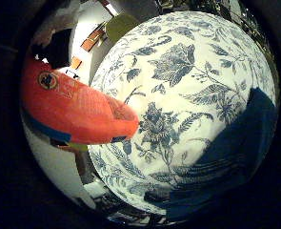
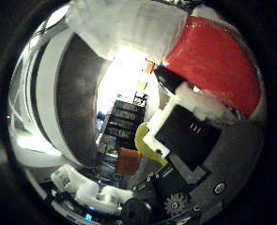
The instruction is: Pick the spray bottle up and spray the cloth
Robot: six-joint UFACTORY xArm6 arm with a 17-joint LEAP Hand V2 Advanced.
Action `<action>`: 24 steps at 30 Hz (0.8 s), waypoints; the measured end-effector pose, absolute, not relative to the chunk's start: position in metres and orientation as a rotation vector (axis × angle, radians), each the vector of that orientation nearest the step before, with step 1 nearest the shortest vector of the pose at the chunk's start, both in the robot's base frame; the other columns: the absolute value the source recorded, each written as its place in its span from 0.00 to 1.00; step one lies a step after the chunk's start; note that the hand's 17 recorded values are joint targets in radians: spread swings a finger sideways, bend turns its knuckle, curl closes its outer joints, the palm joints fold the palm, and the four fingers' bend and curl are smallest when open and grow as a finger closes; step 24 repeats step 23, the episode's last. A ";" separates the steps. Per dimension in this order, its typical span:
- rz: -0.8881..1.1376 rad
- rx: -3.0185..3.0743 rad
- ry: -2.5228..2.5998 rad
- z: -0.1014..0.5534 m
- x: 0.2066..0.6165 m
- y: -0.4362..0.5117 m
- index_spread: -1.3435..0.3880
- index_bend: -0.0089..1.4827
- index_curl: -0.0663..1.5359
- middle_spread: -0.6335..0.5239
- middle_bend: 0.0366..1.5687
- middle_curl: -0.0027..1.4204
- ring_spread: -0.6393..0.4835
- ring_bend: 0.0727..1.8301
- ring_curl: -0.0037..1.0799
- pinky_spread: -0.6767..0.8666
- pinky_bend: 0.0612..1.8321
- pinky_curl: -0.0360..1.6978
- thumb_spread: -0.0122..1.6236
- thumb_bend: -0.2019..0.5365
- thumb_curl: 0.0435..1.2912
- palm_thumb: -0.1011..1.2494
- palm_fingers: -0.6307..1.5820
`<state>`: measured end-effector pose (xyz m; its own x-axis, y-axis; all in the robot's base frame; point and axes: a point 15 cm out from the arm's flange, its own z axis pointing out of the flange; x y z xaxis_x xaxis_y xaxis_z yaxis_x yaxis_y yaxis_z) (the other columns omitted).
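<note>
The spray bottle's red-orange head (image 1: 69, 100) with a blue band fills the side of the right little finger side palm view, close to the palm, its tip pointing over a blue-and-white floral cloth (image 1: 188, 86). The cloth lies spread flat below, away from the bottle. In the right thumb side palm view the red head (image 2: 213, 56) and a pale translucent part of the bottle (image 2: 119, 28) sit right against the palm. My hand (image 2: 190, 136) shows white and black fingers curled in beside the bottle.
A dark shadow (image 1: 240, 143) falls on one side of the cloth. A pale curved surface (image 2: 53, 103) fills one side of the thumb side view. Far behind are shelves (image 2: 119, 122), a yellow object (image 2: 146, 145) and an orange object (image 2: 129, 161).
</note>
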<state>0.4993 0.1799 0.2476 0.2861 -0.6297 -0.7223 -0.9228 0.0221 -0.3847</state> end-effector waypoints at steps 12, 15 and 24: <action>0.438 -1.849 1.371 0.239 0.480 0.175 0.64 0.11 0.28 0.76 0.17 0.20 0.82 0.22 0.27 0.73 0.22 0.37 0.63 0.24 0.30 0.55 0.27; 0.430 -1.845 1.378 0.240 0.481 0.168 0.64 0.11 0.26 0.77 0.13 0.20 0.82 0.19 0.25 0.74 0.21 0.33 0.63 0.23 0.28 0.54 0.28; 0.400 -1.832 1.414 0.242 0.485 0.135 0.64 0.11 0.23 0.77 0.10 0.21 0.83 0.18 0.24 0.74 0.22 0.27 0.63 0.24 0.26 0.54 0.29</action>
